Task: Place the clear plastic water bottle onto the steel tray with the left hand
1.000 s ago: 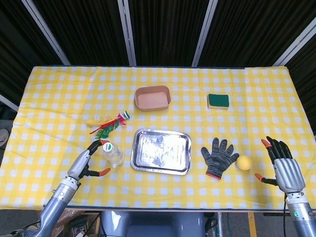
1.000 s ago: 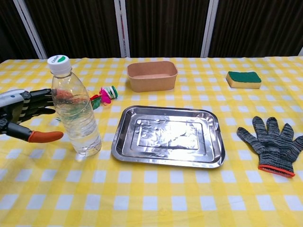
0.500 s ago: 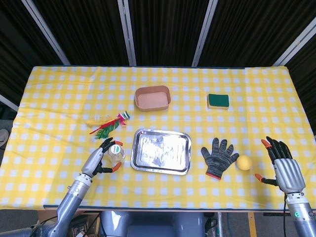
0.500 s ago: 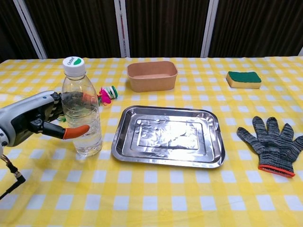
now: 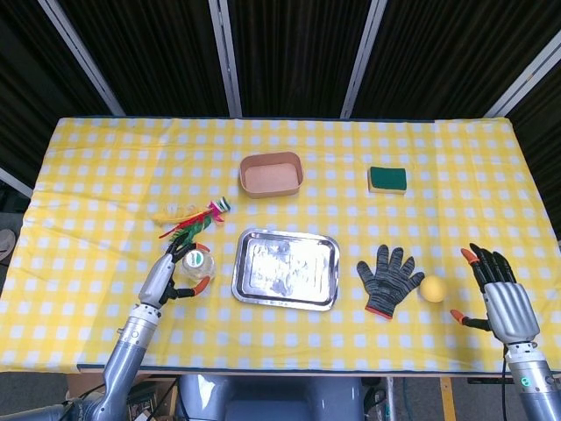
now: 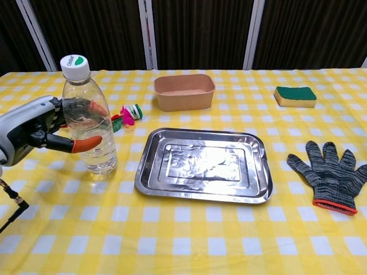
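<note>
The clear plastic water bottle (image 6: 97, 157) with a white and green cap stands upright just left of the steel tray (image 6: 206, 163). My left hand (image 6: 34, 129) grips it around the middle, with the orange-tipped thumb across the front and the fingers behind. From above, the bottle (image 5: 198, 263) shows beside the left hand (image 5: 160, 279), a short gap away from the tray (image 5: 286, 269). The tray holds nothing. My right hand (image 5: 496, 298) is at the table's front right edge, fingers spread, holding nothing.
A brown paper bowl (image 5: 271, 174) sits behind the tray. A colourful feather toy (image 5: 193, 219) lies just behind the bottle. A dark knit glove (image 5: 389, 279) and a yellow ball (image 5: 433, 288) lie right of the tray. A green sponge (image 5: 387, 180) is far right.
My left hand came in from the left and closed around the bottle. The bottle has since shifted a little left and sits higher in the chest view. The right hand stayed still.
</note>
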Tool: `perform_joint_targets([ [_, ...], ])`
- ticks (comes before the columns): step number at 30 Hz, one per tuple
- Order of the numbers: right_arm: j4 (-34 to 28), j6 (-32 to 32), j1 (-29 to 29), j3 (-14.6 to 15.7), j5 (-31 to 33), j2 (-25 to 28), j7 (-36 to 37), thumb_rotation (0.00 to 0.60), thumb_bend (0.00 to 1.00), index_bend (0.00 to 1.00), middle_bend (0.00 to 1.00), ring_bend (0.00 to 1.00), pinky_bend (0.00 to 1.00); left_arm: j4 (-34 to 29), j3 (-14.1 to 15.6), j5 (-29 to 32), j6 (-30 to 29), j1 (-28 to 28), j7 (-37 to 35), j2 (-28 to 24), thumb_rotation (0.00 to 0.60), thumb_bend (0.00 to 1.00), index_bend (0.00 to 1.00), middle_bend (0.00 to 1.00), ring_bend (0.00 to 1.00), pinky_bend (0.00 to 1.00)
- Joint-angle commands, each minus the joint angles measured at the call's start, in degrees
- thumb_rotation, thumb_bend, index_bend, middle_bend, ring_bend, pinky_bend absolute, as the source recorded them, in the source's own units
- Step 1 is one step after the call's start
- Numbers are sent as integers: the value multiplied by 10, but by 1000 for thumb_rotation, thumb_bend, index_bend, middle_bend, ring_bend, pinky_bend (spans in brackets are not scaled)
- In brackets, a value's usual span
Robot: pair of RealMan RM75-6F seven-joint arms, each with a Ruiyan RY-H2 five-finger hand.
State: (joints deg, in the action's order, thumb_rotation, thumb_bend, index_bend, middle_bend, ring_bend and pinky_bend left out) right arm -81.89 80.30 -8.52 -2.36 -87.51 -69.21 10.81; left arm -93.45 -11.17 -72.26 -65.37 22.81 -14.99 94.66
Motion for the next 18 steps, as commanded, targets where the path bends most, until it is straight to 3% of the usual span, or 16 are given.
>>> perform_joint_targets([
  [1, 1, -2, -1, 0, 2, -1, -3, 600, 49, 54, 0, 0, 0, -54, -44, 52, 70, 29, -55, -28, 600, 456, 515, 517, 13, 0],
  [6, 1, -3, -1, -2, 6, -2, -5, 600, 49, 54, 0, 0, 0, -96, -87, 91, 116, 66, -67, -44, 600, 456, 514, 517, 13, 0],
  [18, 5, -6, -2, -2, 7, -1, 4, 600, 49, 54, 0, 0, 0, -153, -117, 193, 92, 118, 39, -28, 600, 456, 512, 515, 13, 0],
])
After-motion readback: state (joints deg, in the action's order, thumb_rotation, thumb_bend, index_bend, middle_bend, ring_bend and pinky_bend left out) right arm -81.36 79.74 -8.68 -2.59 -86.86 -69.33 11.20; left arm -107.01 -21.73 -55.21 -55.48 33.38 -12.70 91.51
